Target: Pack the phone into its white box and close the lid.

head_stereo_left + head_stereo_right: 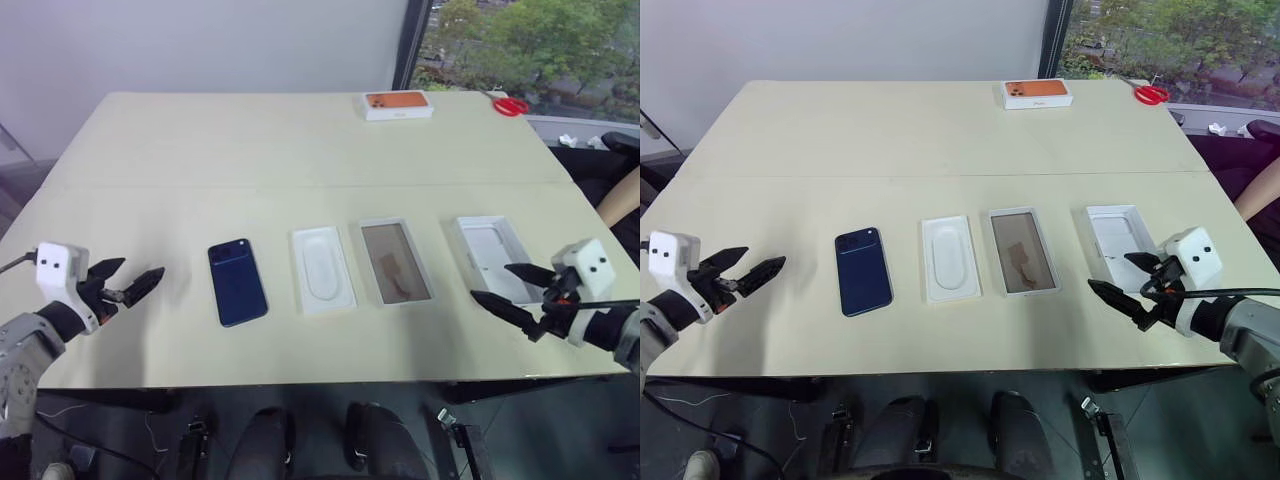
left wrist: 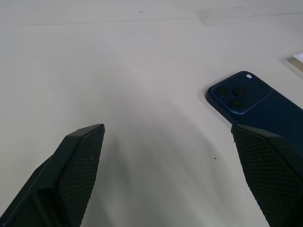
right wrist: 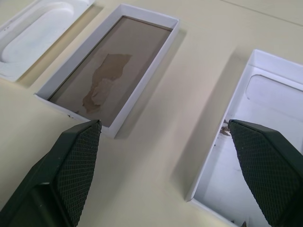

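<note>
navy-blue, the phone point(image 1: 237, 281) lies flat on the desk point(image 1: 250, 150), camera side up, just ahead and to the inside of the left gripper point(image 1: 128, 282), whose fingers stand wide apart and empty. the white box point(image 1: 395, 262) with its brownish floor sits ahead and to the inside of the right gripper point(image 1: 510, 290), also spread apart and holding nothing, near an open white lid point(image 1: 491, 256).

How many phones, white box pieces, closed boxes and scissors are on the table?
Phones: 1, the phone
Open white box pieces: 3, the moulded insert, the white box and the deeper white tray
Closed boxes: 1, the orange-topped box
Scissors: 1, the red scissors
Total: 6
</note>
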`<act>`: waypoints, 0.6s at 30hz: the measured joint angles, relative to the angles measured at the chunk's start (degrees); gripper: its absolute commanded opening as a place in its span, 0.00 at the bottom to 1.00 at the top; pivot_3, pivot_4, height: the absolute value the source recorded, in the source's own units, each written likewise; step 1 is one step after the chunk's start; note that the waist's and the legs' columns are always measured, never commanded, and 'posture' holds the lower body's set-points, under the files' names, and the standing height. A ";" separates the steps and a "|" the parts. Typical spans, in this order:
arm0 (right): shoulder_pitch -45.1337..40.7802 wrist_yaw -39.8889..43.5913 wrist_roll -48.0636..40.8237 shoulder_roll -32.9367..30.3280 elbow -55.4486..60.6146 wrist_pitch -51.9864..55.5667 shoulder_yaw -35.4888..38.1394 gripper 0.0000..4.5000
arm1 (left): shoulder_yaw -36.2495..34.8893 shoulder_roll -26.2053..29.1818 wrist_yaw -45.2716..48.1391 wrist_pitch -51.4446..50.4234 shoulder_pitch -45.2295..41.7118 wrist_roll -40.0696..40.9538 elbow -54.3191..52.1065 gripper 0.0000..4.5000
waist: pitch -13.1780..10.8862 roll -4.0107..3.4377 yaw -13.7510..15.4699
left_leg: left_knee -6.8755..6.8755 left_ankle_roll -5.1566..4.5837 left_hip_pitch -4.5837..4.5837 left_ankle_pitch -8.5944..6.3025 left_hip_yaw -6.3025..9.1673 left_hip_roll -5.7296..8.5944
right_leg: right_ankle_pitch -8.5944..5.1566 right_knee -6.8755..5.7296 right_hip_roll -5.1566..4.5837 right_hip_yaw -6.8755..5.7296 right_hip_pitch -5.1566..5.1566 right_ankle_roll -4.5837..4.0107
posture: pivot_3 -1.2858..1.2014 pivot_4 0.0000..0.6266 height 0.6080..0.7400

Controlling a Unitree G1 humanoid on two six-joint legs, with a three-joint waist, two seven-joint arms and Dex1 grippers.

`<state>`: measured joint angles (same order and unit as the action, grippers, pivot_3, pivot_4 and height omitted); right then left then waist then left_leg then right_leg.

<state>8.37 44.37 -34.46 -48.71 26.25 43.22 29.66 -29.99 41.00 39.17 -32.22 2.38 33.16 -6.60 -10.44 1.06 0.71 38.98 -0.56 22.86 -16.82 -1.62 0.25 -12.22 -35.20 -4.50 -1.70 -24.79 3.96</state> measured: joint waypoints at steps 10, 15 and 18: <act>-2.52 -0.12 0.50 0.04 -0.02 -0.43 -2.52 1.00 | 0.00 0.00 -0.02 -0.25 -0.39 0.13 -0.30 1.00 | 0.00 0.00 0.00 | 0.00 0.00 0.02 0.00 0.00 0.00 | 0.00 0.00 0.00 0.00 -0.02 0.00 | 0.52 0.24 1.00; -3.70 -0.24 0.55 0.27 -0.03 -0.57 -4.54 1.00 | -0.02 -0.43 -0.77 -2.74 -0.58 1.86 -2.18 1.00 | 0.00 0.00 -0.01 | 0.01 0.00 0.05 0.00 0.00 0.00 | 0.00 0.00 0.00 0.00 -0.04 0.00 | 0.52 0.24 1.00; -5.85 -0.91 0.54 0.37 -0.01 -0.65 -6.72 1.00 | 0.70 -1.45 -1.21 -5.50 -2.26 4.39 -5.33 1.00 | 0.00 0.00 0.06 | 0.02 0.00 0.06 0.01 0.00 0.01 | 0.00 -0.01 0.00 -0.01 -0.04 0.00 | 0.52 0.24 1.00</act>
<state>2.52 43.47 -33.92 -48.34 26.24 42.57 22.95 -29.28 39.54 37.96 -37.73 0.12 37.55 -11.94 -10.44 1.06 0.76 38.99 -0.56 22.93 -16.82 -1.61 0.26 -12.22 -35.20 -4.51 -1.71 -24.83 3.96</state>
